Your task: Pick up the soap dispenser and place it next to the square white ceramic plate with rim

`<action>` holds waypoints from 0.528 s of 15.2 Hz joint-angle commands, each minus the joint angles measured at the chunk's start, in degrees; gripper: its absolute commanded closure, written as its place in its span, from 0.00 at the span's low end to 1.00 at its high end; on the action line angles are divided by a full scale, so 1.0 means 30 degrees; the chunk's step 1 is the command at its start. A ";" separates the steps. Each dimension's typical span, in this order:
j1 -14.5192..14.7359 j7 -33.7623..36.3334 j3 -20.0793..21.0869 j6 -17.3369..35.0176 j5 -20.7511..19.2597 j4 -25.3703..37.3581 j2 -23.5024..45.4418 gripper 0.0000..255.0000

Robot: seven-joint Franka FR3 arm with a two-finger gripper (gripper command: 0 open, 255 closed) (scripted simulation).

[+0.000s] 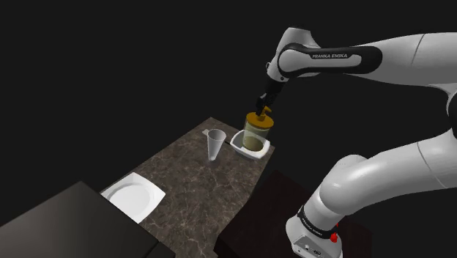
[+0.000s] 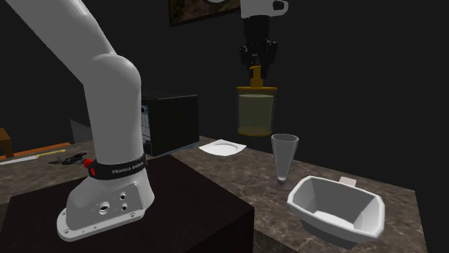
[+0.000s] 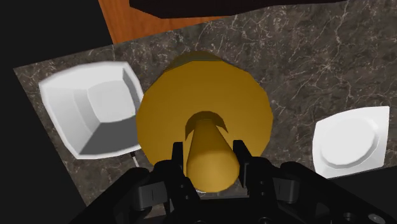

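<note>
Bowl [image 2: 316,208]: one, white, squarish with sloping walls, nearest in the second exterior view, on a dark veined surface [image 2: 252,180]. Glass [image 2: 283,154]: one, clear, cone-shaped, upright, just behind the bowl. Soap dispenser [image 2: 255,111]: one, yellowish see-through cylinder with an amber cap, hanging clear above the surface. Hand [image 2: 257,63] clamped on its pump from above. Plate [image 2: 216,149]: one, white, square, rimmed, farthest back.

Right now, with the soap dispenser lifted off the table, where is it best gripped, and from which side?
By its narrow pump stem, from straight above, as the gripper has it. The soap dispenser hangs upright. Its round body looks too wide for the gripper to span, while the stem fits between the jaws.
</note>
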 commanded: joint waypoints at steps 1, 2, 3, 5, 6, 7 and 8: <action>0.0414 0.0902 0.0695 0.0243 0.0340 0.0245 0.0501 1.00; 0.0610 0.1309 0.1008 0.0327 0.0493 0.0519 0.0868 1.00; 0.0799 0.1711 0.1317 0.0405 0.0636 0.0815 0.1250 1.00; 0.1154 0.2507 0.1920 0.0543 0.0884 0.1471 0.2057 1.00; 0.1320 0.2900 0.2213 0.0601 0.0989 0.1831 0.2481 1.00; 0.1479 0.3291 0.2502 0.0651 0.1080 0.2213 0.2917 1.00; 0.1632 0.3680 0.2785 0.0693 0.1157 0.2616 0.3365 1.00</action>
